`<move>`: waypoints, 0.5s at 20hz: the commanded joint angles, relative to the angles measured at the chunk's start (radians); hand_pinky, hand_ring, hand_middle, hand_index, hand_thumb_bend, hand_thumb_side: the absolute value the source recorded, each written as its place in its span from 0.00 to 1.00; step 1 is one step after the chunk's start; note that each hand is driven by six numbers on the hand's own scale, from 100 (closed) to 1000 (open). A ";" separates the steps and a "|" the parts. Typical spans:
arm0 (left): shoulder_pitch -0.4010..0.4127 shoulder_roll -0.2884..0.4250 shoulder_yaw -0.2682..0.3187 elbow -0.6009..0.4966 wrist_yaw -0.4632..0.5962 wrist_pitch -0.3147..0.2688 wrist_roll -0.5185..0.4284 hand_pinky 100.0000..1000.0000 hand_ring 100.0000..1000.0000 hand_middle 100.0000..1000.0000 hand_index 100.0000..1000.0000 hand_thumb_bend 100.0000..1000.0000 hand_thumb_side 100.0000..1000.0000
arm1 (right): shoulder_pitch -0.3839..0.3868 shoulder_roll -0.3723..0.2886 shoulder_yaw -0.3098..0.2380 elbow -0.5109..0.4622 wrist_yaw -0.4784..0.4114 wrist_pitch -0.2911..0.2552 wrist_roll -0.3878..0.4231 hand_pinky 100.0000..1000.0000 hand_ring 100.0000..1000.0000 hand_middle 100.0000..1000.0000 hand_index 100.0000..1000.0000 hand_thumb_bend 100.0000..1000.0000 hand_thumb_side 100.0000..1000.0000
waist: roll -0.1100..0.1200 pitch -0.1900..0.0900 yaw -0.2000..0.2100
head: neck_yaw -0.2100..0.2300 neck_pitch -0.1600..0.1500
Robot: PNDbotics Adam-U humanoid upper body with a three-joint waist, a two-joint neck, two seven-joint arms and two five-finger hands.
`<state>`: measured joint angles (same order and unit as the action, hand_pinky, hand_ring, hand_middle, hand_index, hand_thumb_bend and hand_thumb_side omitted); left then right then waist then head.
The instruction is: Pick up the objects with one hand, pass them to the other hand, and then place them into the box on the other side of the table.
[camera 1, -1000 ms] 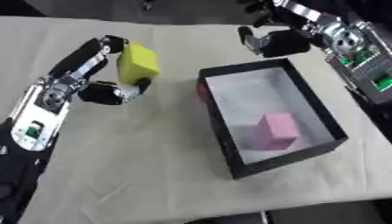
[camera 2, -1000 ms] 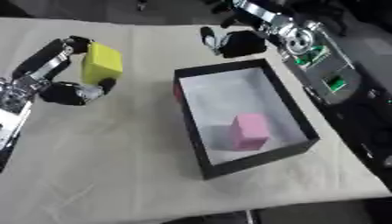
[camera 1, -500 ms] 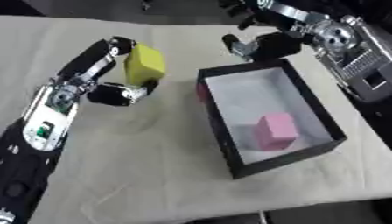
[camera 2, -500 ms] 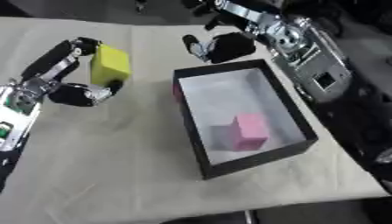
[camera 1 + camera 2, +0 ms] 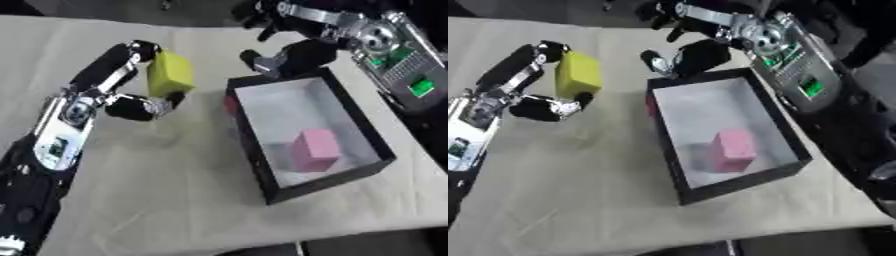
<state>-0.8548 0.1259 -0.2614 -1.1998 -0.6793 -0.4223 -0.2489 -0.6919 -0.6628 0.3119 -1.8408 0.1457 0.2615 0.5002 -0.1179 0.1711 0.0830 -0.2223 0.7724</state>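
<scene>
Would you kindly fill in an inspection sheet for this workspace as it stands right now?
Surface: table under a beige cloth, slightly wrinkled.
Job's things: yellow block held above the cloth in the left hand; pink block inside the black box, which sits on the right side; a small reddish thing against the box's left outer wall, too unclear to identify.
Clutter: nothing seen.
Hands: left hand curled round the yellow block; right hand hangs above the box's far edge, holding nothing, fingers unclear.
Cables: nothing seen.
Surroundings: dark floor beyond the table edges.
</scene>
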 commanded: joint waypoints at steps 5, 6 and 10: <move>-0.030 -0.025 0.010 -0.014 -0.037 -0.009 -0.005 0.86 0.67 0.50 0.42 0.00 0.32 | -0.041 -0.017 0.007 0.005 -0.005 0.011 0.031 0.81 0.91 0.91 0.94 0.07 0.31 | -0.010 -0.002 -0.001 | -0.009 -0.002; -0.031 -0.031 0.012 -0.014 -0.040 -0.004 -0.007 0.86 0.67 0.50 0.42 0.00 0.33 | -0.045 -0.015 0.008 0.007 -0.006 0.012 0.030 0.81 0.91 0.91 0.93 0.07 0.31 | -0.010 -0.002 0.000 | -0.011 -0.002; -0.038 -0.053 0.017 -0.024 -0.047 0.015 -0.015 0.85 0.67 0.50 0.42 0.00 0.33 | -0.038 -0.028 0.009 -0.006 -0.012 0.010 0.023 0.81 0.90 0.89 0.92 0.08 0.31 | -0.013 0.002 -0.001 | -0.011 -0.002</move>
<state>-0.8675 0.0815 -0.2535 -1.2023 -0.7234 -0.4130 -0.2624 -0.7198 -0.6639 0.3288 -1.8315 0.1385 0.2729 0.5266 -0.1210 0.1756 0.0832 -0.2305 0.7724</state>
